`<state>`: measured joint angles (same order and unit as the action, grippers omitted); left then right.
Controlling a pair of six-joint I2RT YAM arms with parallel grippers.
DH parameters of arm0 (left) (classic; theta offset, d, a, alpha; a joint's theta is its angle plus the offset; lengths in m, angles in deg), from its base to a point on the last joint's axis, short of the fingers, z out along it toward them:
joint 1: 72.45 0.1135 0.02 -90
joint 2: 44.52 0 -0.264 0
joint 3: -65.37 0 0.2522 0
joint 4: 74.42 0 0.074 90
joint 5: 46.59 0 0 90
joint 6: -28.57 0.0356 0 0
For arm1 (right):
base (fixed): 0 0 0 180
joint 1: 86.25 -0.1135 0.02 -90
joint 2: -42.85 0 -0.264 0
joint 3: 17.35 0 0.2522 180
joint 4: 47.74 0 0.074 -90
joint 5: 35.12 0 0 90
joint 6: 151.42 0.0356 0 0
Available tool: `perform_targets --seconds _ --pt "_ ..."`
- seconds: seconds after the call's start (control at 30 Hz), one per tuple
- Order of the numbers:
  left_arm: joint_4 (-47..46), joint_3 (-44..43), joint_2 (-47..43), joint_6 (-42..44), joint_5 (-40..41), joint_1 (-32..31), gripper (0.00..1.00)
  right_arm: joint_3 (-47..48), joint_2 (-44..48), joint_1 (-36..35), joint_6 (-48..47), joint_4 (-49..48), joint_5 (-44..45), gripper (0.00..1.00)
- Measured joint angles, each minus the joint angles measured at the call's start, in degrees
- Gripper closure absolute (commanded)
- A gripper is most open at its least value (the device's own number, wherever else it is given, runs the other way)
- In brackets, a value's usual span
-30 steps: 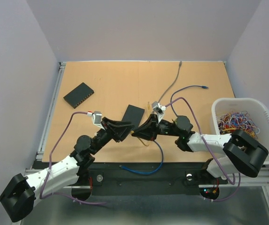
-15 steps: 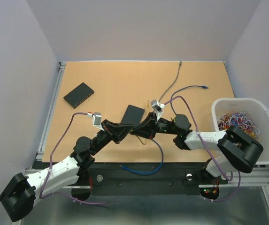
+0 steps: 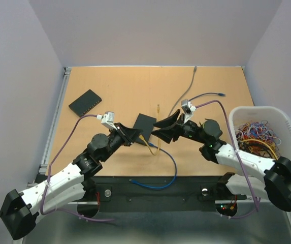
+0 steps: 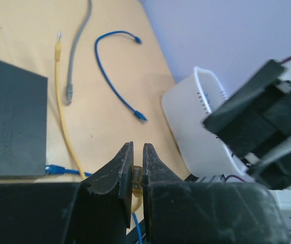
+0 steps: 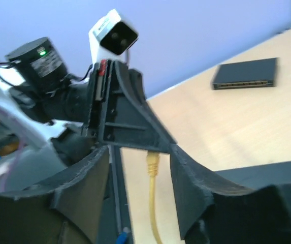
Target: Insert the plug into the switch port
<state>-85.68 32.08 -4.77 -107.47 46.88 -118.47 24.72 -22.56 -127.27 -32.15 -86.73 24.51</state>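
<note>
The yellow cable's plug (image 4: 136,174) is pinched between the tips of my left gripper (image 4: 137,146), which is shut on it above the table's middle (image 3: 136,136). The yellow cable (image 3: 158,147) trails down and back along the table (image 4: 64,127). My right gripper (image 3: 161,128) faces the left one, open, its fingers standing clear to the right of the plug (image 5: 152,161). The black switch (image 3: 85,103) lies at the far left, its row of ports showing in the right wrist view (image 5: 244,73).
A flat black box (image 3: 145,123) lies just behind both grippers. A grey cable (image 3: 186,91) and a short blue cable (image 3: 220,94) lie at the back right. A long blue cable (image 3: 173,168) loops over the front edge. A white bin (image 3: 257,108) of cables stands right.
The right gripper has let go of the yellow plug, opened and drawn back to the right. The left gripper has shut on the plug and stayed nearly in place.
</note>
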Motion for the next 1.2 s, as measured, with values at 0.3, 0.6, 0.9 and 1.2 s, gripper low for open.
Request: perform_targets --seconds 0.3,0.6,0.9,1.2 --pt "6.75 -0.98 5.38 -3.41 2.97 0.02 1.00 9.70 -0.66 -5.99 -14.05 25.29 15.58 0.52" --pt "6.71 -1.18 8.61 -4.07 3.61 0.00 1.00 10.12 -6.51 -10.75 -17.90 30.56 19.58 0.55" --pt "5.40 -1.18 10.93 -4.24 3.74 0.00 1.00 10.14 -9.92 -12.37 -17.97 30.10 19.67 0.58" --pt "4.37 -1.18 11.19 -4.42 3.89 0.00 1.00 10.16 -11.87 -13.53 -17.92 29.40 19.65 0.61"
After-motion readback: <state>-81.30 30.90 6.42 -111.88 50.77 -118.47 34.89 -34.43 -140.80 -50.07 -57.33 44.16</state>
